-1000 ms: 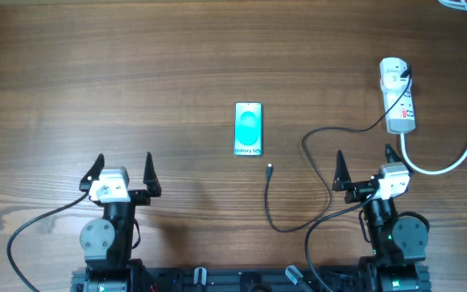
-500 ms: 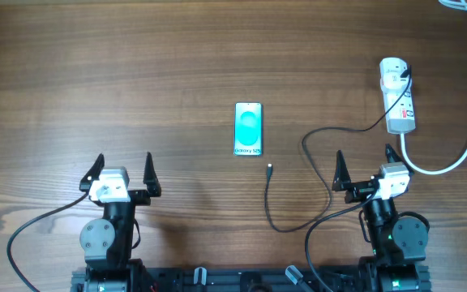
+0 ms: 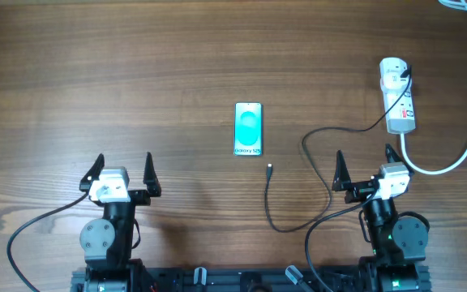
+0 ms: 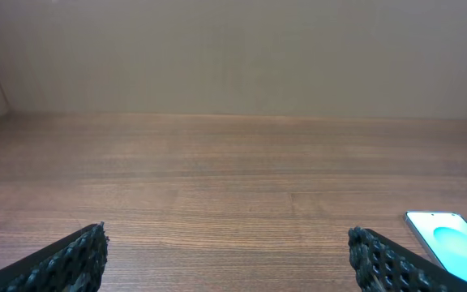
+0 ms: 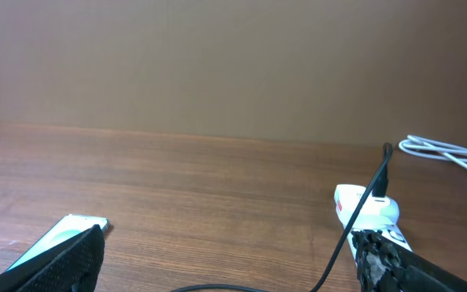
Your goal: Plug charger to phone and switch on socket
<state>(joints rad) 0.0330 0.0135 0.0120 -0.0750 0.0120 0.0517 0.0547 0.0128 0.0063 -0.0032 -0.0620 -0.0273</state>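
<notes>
Jaws wide apart on left gripper (image 3: 123, 160), right gripper (image 3: 363, 152); nothing held. Not started yet, so charger (image 3: 267, 191) tip, 5 o'clock of phone (image 3: 248, 128), probably to be grabbed first.

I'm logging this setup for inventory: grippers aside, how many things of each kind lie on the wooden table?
Teal-screened rectangular smartphone: 1
White elongated power strip: 1
Thin black charger cable: 1
Thick white cord: 1
Total: 4
</notes>
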